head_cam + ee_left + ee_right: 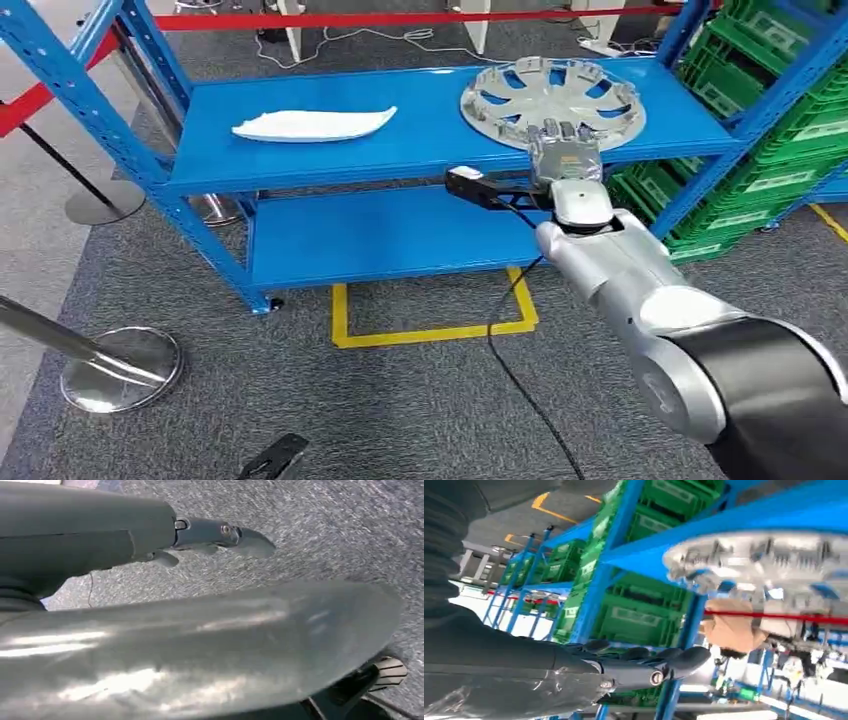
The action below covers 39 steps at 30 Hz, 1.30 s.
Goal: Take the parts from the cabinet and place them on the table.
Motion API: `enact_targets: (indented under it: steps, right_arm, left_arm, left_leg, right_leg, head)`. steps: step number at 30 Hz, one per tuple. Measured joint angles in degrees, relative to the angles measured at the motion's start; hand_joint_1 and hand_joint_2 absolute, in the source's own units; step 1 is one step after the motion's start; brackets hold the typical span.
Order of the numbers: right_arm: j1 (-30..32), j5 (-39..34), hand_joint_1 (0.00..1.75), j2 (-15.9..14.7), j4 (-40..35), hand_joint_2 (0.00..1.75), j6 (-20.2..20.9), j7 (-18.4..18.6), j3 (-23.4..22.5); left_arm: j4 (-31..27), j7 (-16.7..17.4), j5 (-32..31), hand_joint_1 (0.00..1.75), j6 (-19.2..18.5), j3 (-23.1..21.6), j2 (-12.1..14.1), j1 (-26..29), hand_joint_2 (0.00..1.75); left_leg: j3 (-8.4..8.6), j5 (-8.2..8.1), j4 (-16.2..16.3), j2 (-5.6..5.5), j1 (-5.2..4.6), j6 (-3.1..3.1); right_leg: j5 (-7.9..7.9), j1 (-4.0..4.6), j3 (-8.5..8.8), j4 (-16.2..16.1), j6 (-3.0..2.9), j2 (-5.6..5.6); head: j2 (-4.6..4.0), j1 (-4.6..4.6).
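Right hand [566, 150]: reaches over the near rim of the wheel cover [552, 102], fingers stretched out flat, holding nothing.
Wheel cover: silver, flat on upper blue shelf [420, 150], right end.
White part [313, 124]: same shelf, left, well apart from the cover.
Left hand [220, 535]: above grey carpet, fingers straight, holding nothing.
Green crates [790, 110]: stacked right of rack.

Green crates [790, 110] stacked at right beside the shelving; yellow floor marking [432, 318] on grey carpet [380, 410]; chrome stanchion base [120, 370] at lower left, another [103, 202] farther back; red barrier tape [400, 18] across the rear
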Motion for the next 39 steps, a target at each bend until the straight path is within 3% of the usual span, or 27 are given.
enact_targets:
  steps: [1, 2, 4, 5, 6, 8, 10, 11, 13, 15, 16, 17, 18, 20, 21, 22, 26, 27, 29, 31, 32, 33, 35, 36, 37, 38, 39]
  right_arm:
    - [0.48, 0.0, 0.0, 0.0, 0.09, 1.75, 0.0, 0.0, 0.0]
    - [0.54, 0.0, 0.0, 0.0, 0.09, 1.75, -0.02, 0.0, 0.0]
    - [-0.06, 0.0, 0.0, -0.02, 0.09, 1.75, -0.04, 0.0, 0.0]
    - [-0.14, 0.0, 0.0, -0.11, 0.11, 1.75, -0.07, 0.0, 0.0]
    - [-0.39, 0.0, 0.0, -0.15, 0.18, 1.75, -0.07, -0.02, 0.02]
    - [-0.5, 0.0, 0.0, -0.02, 0.09, 1.75, -0.02, -0.13, 0.13]
    - [-0.72, 0.0, 0.0, -0.24, -0.15, 1.75, -0.09, -0.13, 0.11]
    - [-0.88, -0.02, 0.0, -0.28, -0.17, 1.75, -0.11, -0.11, 0.11]
    - [0.1, -0.02, 0.0, -0.28, -0.02, 1.75, -0.09, -0.15, 0.11]
    - [1.8, -0.02, 0.0, -0.33, 0.33, 1.75, 0.02, -0.15, 0.11]
    - [2.07, -0.02, 0.0, -0.33, 0.39, 1.75, 0.02, -0.15, 0.11]
    - [1.92, -0.02, 0.0, -0.33, 0.39, 1.75, 0.0, -0.15, 0.11]
    - [1.44, -0.02, 0.0, -0.28, 0.39, 1.75, -0.02, -0.13, 0.11]
    - [0.51, -0.04, 0.0, -0.28, 0.41, 1.75, -0.02, -0.13, 0.13]
    - [0.23, -0.04, 0.0, -0.28, 0.42, 1.75, -0.04, -0.15, 0.13]
    - [-0.08, -0.07, 0.0, -0.28, 0.42, 1.75, -0.04, -0.13, 0.11]
    - [-1.49, -0.07, 0.0, -0.24, -0.33, 1.75, -0.2, -0.15, 0.11]
    - [-1.76, -0.07, 0.0, -0.24, -0.33, 1.75, -0.2, -0.15, 0.11]
    - [-1.04, -0.07, 0.0, -0.2, -0.24, 1.75, -0.15, -0.17, 0.15]
    - [-0.09, -0.09, 0.0, -0.2, 0.0, 1.75, -0.15, -0.15, 0.15]
    - [0.0, -0.09, 0.0, -0.2, 0.0, 1.75, -0.15, -0.15, 0.15]
    - [-0.18, -0.09, 0.0, -0.2, 0.0, 1.75, -0.15, -0.15, 0.13]
    - [-0.54, -0.09, 0.0, -0.26, 0.0, 1.75, -0.15, -0.15, 0.15]
    - [-0.55, -0.09, 0.0, -0.35, 0.04, 1.75, -0.17, -0.15, 0.13]
    - [-0.63, -0.09, 0.0, -0.33, 0.04, 1.75, -0.15, -0.15, 0.15]
    - [-0.69, -0.09, 0.0, -0.28, -0.02, 1.75, -0.17, -0.13, 0.17]
    - [-0.91, -0.09, 0.0, -0.28, -0.13, 1.75, -0.2, -0.13, 0.17]
  left_arm:
    - [0.0, 0.0, 0.0, 0.0, 0.0, 0.0, 0.0, 0.27, 0.0]
    - [0.0, 0.0, 0.0, 0.0, 0.0, 0.0, 0.02, 0.44, 0.0]
    - [0.0, 0.0, 0.0, 0.0, 0.0, 0.0, -0.04, 0.42, 0.0]
    - [0.04, 0.0, 0.0, 0.0, 0.0, 0.02, -0.04, 0.45, 0.0]
    - [0.09, 0.0, 0.0, 0.0, -0.04, 0.02, -0.04, 0.3, 0.0]
    - [0.09, 0.0, 0.0, 0.0, -0.05, 0.02, -0.09, 0.13, 0.0]
    - [0.09, 0.0, -0.09, 0.0, -0.11, 0.02, -0.04, -0.07, 0.0]
    - [0.11, 0.0, -0.13, 0.0, -0.11, 0.0, -0.09, -0.19, 0.0]
    - [0.15, 0.0, -0.28, 0.0, -0.13, 0.0, -0.09, -0.21, 0.0]
    - [0.2, 0.0, -0.28, 0.0, -0.2, 0.02, 0.0, 0.01, 0.0]
    - [0.2, 0.0, -0.3, 0.0, -0.22, 0.02, 0.04, 0.0, 0.0]
    - [0.2, 0.02, -0.39, 0.0, -0.22, 0.02, 0.04, -0.02, 0.0]
    - [0.2, 0.0, -0.44, 0.0, -0.22, 0.0, 0.09, -0.07, 0.0]
    - [0.22, 0.0, -0.5, 0.0, -0.24, 0.02, 0.09, 0.0, 0.0]
    - [0.28, 0.02, -0.5, 0.0, -0.28, 0.02, 0.11, 0.02, 0.0]
    - [0.28, 0.02, -0.52, 0.0, -0.31, 0.02, 0.18, -0.11, 0.0]
    - [0.28, 0.02, -0.59, 0.0, -0.28, 0.02, 0.22, -0.52, 0.0]
    - [0.28, 0.02, -0.59, 0.0, -0.28, 0.02, 0.24, -0.54, 0.0]
    - [0.28, 0.02, -0.59, 0.0, -0.28, 0.02, 0.24, -0.45, 0.0]
    - [0.28, 0.02, -0.59, 0.0, -0.35, 0.02, 0.22, -0.23, 0.0]
    - [0.28, 0.02, -0.59, 0.0, -0.35, 0.02, 0.24, -0.15, 0.0]
    - [0.28, 0.02, -0.59, 0.0, -0.35, 0.02, 0.26, -0.15, 0.0]
    - [0.28, 0.02, -0.59, 0.0, -0.35, 0.02, 0.2, -0.16, 0.0]
    - [0.28, 0.02, -0.59, 0.0, -0.39, 0.02, 0.17, -0.19, 0.0]
    - [0.28, 0.02, -0.59, 0.0, -0.39, 0.02, 0.22, -0.28, 0.0]
    - [0.28, 0.02, -0.61, 0.0, -0.39, 0.0, 0.22, -0.45, 0.0]
    - [0.28, 0.02, -0.61, 0.0, -0.39, 0.02, 0.22, -0.56, 0.0]
  left_leg:
    - [0.64, -0.5, 0.01, -0.13, -0.08, 0.02]
    - [1.29, -0.96, 0.01, -0.21, -0.2, -0.02]
    - [2.86, -2.09, 0.01, -0.22, -0.35, -0.23]
    - [3.2, -2.52, -0.15, -0.15, -0.32, -0.41]
    - [3.15, -2.55, -0.1, -0.1, -0.38, -0.7]
    - [3.25, -3.03, -0.22, 0.08, -0.43, -1.32]
    - [3.31, -3.13, -0.29, 0.1, -0.56, -1.63]
    - [2.01, -2.58, 2.08, 0.17, -0.56, -2.35]
    - [-2.1, -4.74, 9.76, 0.22, 0.06, -3.93]
    - [-6.03, -7.67, 15.03, 0.24, 0.59, -4.53]
    - [-7.09, -7.76, 14.99, 0.23, 0.73, -4.6]
    - [-7.41, -6.54, 13.26, 0.23, 0.8, -4.5]
    - [-6.73, -3.2, 9.58, 0.23, 0.81, -4.31]
    - [-4.73, 5.96, 0.73, 0.24, 0.82, -3.89]
    - [-4.44, 6.27, -1.73, 0.25, 0.76, -3.62]
    - [-4.05, 4.89, -1.68, 0.25, 0.69, -3.06]
    - [-2.73, 4.12, -1.85, 0.03, 0.73, -1.16]
    - [-2.27, 3.84, -1.84, -0.05, 0.68, -0.9]
    - [-1.29, 3.0, -1.84, -0.06, 0.48, -0.37]
    - [-0.34, 2.13, -1.81, -0.3, 0.24, -0.21]
    - [0.3, 1.62, -1.79, -0.49, 0.12, -0.26]
    - [0.96, 1.15, -1.79, -0.56, 0.01, -0.32]
    - [2.46, -0.01, -1.79, -0.57, -0.08, -0.62]
    - [2.84, -0.56, -1.51, -0.52, -0.32, -0.97]
    - [2.75, -0.84, -1.38, -0.59, -0.33, -1.21]
    - [2.72, -1.15, -1.49, -0.55, -0.31, -1.54]
    - [3.04, -1.25, -1.23, -0.56, -0.31, -1.85]
  right_leg:
    - [1.5, 0.06, -0.77, -0.32, -0.05, 0.0]
    - [4.32, 0.11, -0.35, -3.0, -0.13, -0.03]
    - [12.42, 0.21, 2.69, -13.51, -0.48, -0.38]
    - [13.16, 0.51, 3.28, -15.15, -0.74, -0.83]
    - [11.9, 0.99, 3.41, -17.22, -0.89, -0.92]
    - [11.63, 1.16, 4.06, -17.85, -1.84, -0.94]
    - [11.76, 0.3, 5.21, -18.49, -2.37, -0.81]
    - [11.73, 0.08, 5.8, -19.06, -2.48, -0.59]
    - [11.14, -0.25, 7.2, -19.53, -2.76, -0.51]
    - [10.17, -0.55, 8.53, -19.68, -2.39, -0.43]
    - [9.76, -0.72, 8.98, -19.67, -2.26, -0.35]
    - [9.35, -0.9, 9.45, -19.67, -2.14, -0.23]
    - [8.89, -1.1, 10.02, -19.67, -1.91, -0.11]
    - [8.0, -1.25, 10.97, -19.7, -1.22, -0.04]
    - [7.47, -1.0, 11.28, -19.32, -0.79, 0.12]
    - [6.99, -0.86, 11.22, -19.62, -0.34, 0.2]
    - [5.58, -0.99, 12.22, -18.84, 0.76, -0.46]
    - [4.31, -0.85, 10.69, -15.41, 0.59, -0.5]
    - [0.72, -0.52, 5.54, -5.57, 0.4, -0.47]
    - [-0.96, -0.27, 1.78, -1.17, 0.27, -0.44]
    - [0.44, -0.12, 1.27, -2.74, 0.11, -0.45]
    - [3.24, -0.04, 1.82, -6.13, -0.09, -0.45]
    - [11.62, 0.09, 4.12, -15.81, -0.57, -0.53]
    - [14.08, 0.34, 4.25, -18.77, -0.71, -0.68]
    - [11.81, 0.46, 5.21, -19.67, -1.0, -0.61]
    - [12.79, 0.55, 5.45, -19.25, -1.3, -0.52]
    - [12.28, 0.59, 5.4, -19.27, -1.66, -0.57]
  head:
    - [0.0, 0.07]
    - [0.0, 0.09]
    - [0.0, 0.09]
    - [0.0, -0.09]
    - [-0.02, -0.37]
    - [-0.02, -0.11]
    - [0.0, -0.06]
    - [0.0, -0.22]
    - [0.0, -0.26]
    - [0.0, -0.18]
    - [0.0, -0.26]
    - [0.0, -0.22]
    - [0.0, -0.24]
    - [0.0, -0.28]
    - [0.0, -0.46]
    - [0.0, -0.17]
    - [0.0, 0.0]
    - [0.0, 0.3]
    - [0.0, 0.33]
    - [0.0, 0.5]
    - [0.0, 0.5]
    - [0.0, 0.53]
    - [0.0, 0.52]
    - [0.0, 0.44]
    - [-0.02, 0.5]
    - [0.0, 0.41]
    - [0.0, 0.46]
